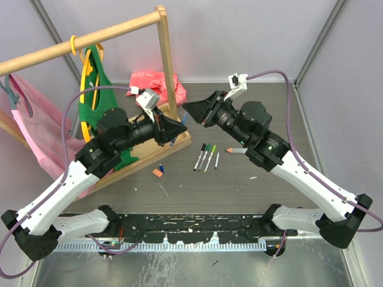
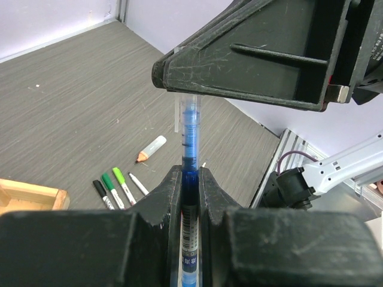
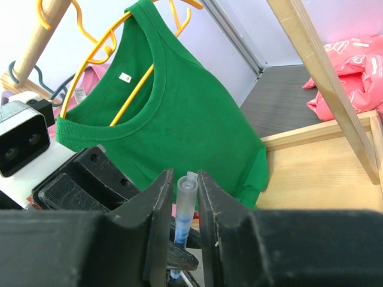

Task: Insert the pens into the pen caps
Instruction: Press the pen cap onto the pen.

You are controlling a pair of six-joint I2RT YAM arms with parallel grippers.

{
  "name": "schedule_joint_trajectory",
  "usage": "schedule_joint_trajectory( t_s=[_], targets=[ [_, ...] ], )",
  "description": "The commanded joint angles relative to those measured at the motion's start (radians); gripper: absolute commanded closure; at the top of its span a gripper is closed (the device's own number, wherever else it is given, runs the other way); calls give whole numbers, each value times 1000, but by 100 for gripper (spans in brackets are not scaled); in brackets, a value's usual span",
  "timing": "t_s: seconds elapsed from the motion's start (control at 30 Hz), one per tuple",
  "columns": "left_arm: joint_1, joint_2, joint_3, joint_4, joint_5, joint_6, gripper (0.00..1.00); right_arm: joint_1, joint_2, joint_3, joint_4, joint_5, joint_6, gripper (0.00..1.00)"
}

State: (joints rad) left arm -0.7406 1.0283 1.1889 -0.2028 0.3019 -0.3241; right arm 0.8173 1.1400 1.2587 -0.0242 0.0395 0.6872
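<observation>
Grey tabletop [image 1: 179,191], spare pens [image 1: 205,156] in a row. Beyond, in mid-air, the left end effector [image 2: 190,179] is clamped tight on the blue pen [image 2: 190,152]. The right end effector [image 3: 185,177] pinches the clear cap [image 3: 187,194] over its tip. Any tilt between them could jam the cap or pop it loose!
</observation>
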Motion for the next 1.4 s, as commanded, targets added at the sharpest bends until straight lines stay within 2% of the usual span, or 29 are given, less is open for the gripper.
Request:
schedule_joint_trajectory(
  t_s=[0.0,0.2,0.37,0.8,1.37],
  targets=[
    [-7,-8,15,27,-4,11,100,2,6,40,49,-34,7,75],
    [-8,-14,24,43,-22,-6,100,2,3,7,64,-70,25,99],
    [-7,-27,38,75,-73,-33,100,12,0,-42,96,-124,58,100],
    [-7,-34,160,98,-153,-33,100,204,-21,-189,20,78,15,100],
    [-7,-22,271,131,-237,34,100,351,44,-286,22,111,36,100]
  ],
)
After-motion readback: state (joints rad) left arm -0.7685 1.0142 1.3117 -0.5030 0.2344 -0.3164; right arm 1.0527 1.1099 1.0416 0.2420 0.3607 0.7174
